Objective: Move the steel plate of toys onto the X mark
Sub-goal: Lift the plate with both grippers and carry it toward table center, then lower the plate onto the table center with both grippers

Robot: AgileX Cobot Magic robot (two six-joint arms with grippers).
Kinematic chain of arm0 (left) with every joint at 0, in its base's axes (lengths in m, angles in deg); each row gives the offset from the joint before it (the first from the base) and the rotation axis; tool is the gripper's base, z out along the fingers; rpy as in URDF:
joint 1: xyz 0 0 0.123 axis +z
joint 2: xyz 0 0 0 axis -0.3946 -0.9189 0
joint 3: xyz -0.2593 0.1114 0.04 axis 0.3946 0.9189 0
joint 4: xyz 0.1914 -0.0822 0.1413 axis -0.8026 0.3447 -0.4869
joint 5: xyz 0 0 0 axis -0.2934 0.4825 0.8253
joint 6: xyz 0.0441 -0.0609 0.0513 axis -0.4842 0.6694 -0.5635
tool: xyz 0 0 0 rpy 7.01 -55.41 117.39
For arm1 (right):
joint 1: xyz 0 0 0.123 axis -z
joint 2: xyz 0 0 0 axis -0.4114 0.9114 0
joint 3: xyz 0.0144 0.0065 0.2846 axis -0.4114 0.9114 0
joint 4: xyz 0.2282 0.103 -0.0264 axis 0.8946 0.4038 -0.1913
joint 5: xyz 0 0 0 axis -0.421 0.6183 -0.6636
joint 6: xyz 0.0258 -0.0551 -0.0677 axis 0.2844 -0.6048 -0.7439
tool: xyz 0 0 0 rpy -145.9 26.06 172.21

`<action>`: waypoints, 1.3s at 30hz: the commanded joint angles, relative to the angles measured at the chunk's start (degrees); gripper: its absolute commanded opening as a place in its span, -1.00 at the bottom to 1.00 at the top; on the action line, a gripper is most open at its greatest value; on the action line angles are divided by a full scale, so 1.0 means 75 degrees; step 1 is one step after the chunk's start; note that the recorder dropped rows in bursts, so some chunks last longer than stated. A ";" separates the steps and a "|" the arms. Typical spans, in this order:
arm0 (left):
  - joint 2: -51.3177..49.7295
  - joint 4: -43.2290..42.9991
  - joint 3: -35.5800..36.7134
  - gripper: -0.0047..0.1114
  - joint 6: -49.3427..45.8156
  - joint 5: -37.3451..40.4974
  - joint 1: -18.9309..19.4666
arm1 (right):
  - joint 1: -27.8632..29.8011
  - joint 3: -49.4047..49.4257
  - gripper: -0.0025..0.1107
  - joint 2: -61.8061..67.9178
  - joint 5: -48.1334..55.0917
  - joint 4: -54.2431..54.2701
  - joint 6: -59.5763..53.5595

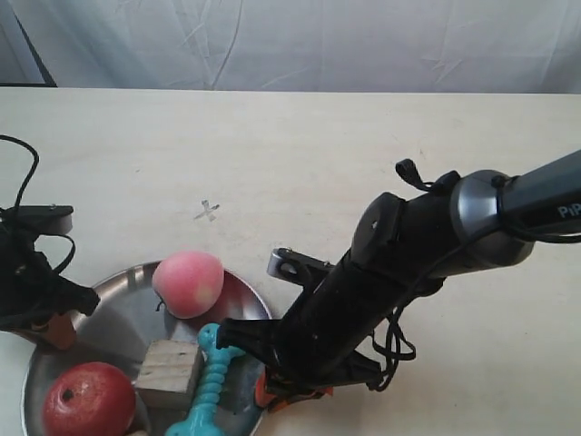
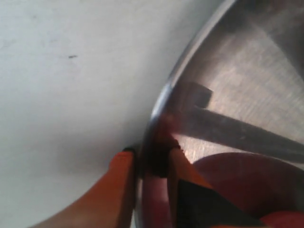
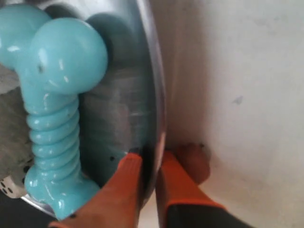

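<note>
At the exterior view's left, a black arm reaches the steel plate (image 1: 123, 304) at its left edge. The left wrist view shows the left gripper (image 2: 148, 160) narrowed onto the plate's rim. One orange finger (image 2: 121, 185) is outside over the table (image 2: 61, 95) and the other is inside the dish, with the thin metal edge pinched between them.

The round plate sits at the lower left of the table, partly cut off by the picture's bottom edge. Whether it rests on the table or is raised cannot be told. On its left lies the red apple (image 1: 88, 400). Next comes the wooden cube (image 1: 169, 372), and the pink peach (image 1: 188, 283) is at the far rim.

The turquoise bone (image 1: 207, 386) lies along the plate's right side. Its long axis runs from a knobbed end near the plate's middle down to the picture's bottom edge. In the right wrist view a corner of the dotted die (image 3: 7, 186) shows beside the bone's lower knob.

The X mark (image 1: 208, 212) is on bare table beyond the peach, apart from the plate.

At the exterior view's right, the other black arm slants down to the rim beside the bone. The right gripper (image 3: 151, 164) is clamped there, one orange finger (image 3: 124, 190) inside next to the bone and one outside.
</note>
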 commanded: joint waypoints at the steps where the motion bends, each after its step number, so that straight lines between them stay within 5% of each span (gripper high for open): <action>1: -0.0126 0.1251 -0.0292 -0.92 0.0102 0.1367 -0.0205 | -0.0182 -0.0106 -0.97 -0.0013 0.0216 0.0787 -0.0337; 16: -0.0126 0.0726 -0.1980 -0.92 0.0156 0.3266 -0.0205 | 0.0848 -0.0473 -0.97 -0.0272 0.1312 0.1373 -0.0934; 31: -0.2642 0.0416 -0.5954 -0.92 0.0557 0.3675 -0.0205 | 0.2611 -0.3908 -0.97 0.1172 0.1931 -0.0924 0.0289; 39: -0.3780 0.0568 -0.7667 -0.92 0.0595 0.3675 -0.0205 | 0.2877 -0.5804 -0.97 0.2836 0.2232 -0.1274 0.0698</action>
